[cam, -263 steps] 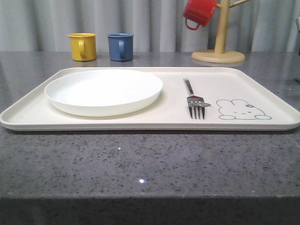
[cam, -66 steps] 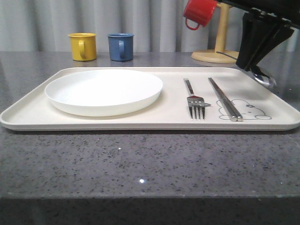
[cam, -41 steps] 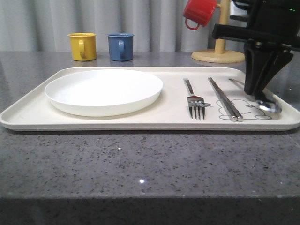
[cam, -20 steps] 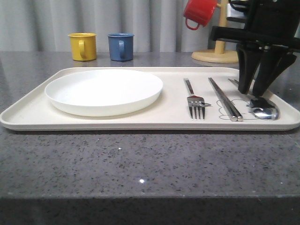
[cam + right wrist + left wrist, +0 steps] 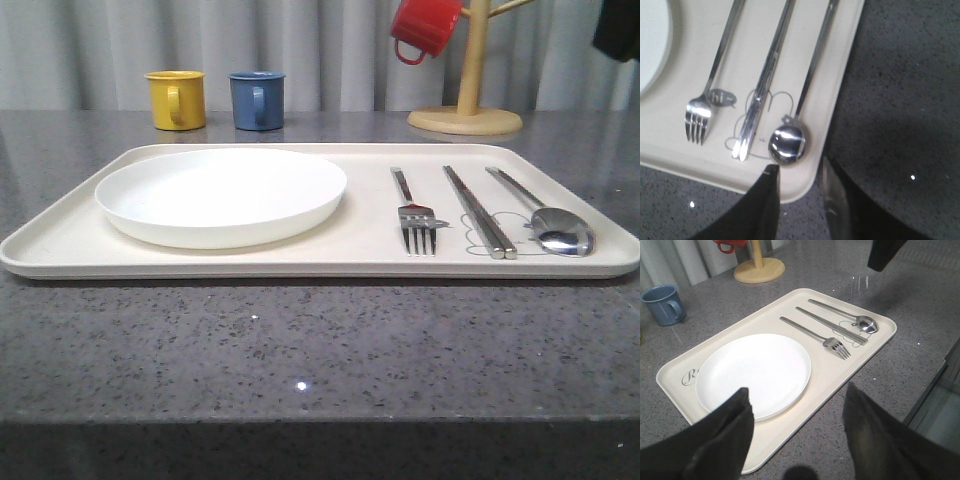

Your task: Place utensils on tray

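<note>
The right end effector [image 5: 799, 200] hangs above the near right corner of the tray [image 5: 685, 150], and its two fingers [image 5: 765, 205] stand a little apart with nothing between them. The spoon [image 5: 787, 144] lies just below and ahead of it, bowl nearest. The chopsticks [image 5: 760, 95] lie next to the spoon, on the rabbit drawing, and the fork [image 5: 696, 120] lies past them by the "hi" bubble. All three lie flat on the tray, side by side, not touching.

The left end effector [image 5: 797, 440] hangs high over the near edge of the tray [image 5: 670, 385], fingers [image 5: 725, 440] spread wide, holding nothing. The plate [image 5: 752, 374] sits on the tray right under and ahead of it. The fork [image 5: 815, 335], chopsticks [image 5: 832, 327] and spoon [image 5: 847, 316] lie farther off, past the plate.

In the front view the fork [image 5: 412, 205], chopsticks [image 5: 480, 212] and spoon [image 5: 545, 215] rest on the right part of the tray [image 5: 300, 262], beside the plate [image 5: 222, 195]. Behind it on the grey surface [image 5: 300, 350] stand a yellow cup [image 5: 177, 99], a blue cup [image 5: 256, 99] and a wood stand [image 5: 466, 100] with a red cup [image 5: 424, 28]
</note>
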`<state>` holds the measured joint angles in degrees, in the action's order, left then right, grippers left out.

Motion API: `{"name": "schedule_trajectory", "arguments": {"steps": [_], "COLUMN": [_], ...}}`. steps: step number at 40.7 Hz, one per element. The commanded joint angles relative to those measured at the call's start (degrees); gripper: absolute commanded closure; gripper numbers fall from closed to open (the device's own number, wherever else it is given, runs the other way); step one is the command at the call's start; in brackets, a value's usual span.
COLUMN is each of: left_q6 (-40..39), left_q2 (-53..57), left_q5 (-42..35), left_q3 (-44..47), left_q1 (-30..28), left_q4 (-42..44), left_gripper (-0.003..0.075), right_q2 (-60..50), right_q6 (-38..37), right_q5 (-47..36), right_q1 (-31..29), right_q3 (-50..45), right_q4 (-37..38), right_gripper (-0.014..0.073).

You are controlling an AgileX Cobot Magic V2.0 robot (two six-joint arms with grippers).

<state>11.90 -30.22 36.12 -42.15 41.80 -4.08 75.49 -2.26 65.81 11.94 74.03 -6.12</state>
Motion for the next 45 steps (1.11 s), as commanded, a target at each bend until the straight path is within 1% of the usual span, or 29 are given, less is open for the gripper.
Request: {"name": "schedule_trajectory", "arguments": {"steps": [1,10,19,27,35,38,45], "left_q6": [-0.64,-0.64,-0.64,-0.64,-0.64,-0.64,-0.64], "left_q2": [-0.14,-0.14,-0.14,-0.14,-0.14,-0.14,-0.14], "left_q5": [-4.39,-4.39,-4.39,-4.39,-4.78,-4.78,-4.78], "left_q3": [-1.44,-1.44,-1.44,-1.44,-1.44,-1.44,-1.44], "left_q1": [0.39,0.39,0.39,0.39,0.39,0.39,0.39], "left_q4": [-0.79,-0.79,-0.79,-0.79,-0.79,-0.79,-0.79], "left_gripper": [0.033,0.033,0.033,0.033,0.033,0.033,0.033], "right_q2": [-7.58,-21.24,-36.24,-46.38,-51.36,-51.49,-51.49], "right_q6": [1.24,1.24,3.42,3.43,3.43,3.43,3.43], "right_q5": [-2.69,-4.46,-11.64,-14.15,-15.85,-15.79,-15.84], "right_q1": [-0.11,-0.11,-0.11,-0.11,-0.11,-0.11,-0.11], "right_q3": [-2.75,-12.6,-22.84,-28.13,-30.72,-30.79,-30.79], "right_q4": [1.88,2.5,2.69,2.76,2.76,2.76,2.76], "right_gripper": [0.0337,0.0337,0.0337,0.0337,0.0342,0.0382,0.062]}}
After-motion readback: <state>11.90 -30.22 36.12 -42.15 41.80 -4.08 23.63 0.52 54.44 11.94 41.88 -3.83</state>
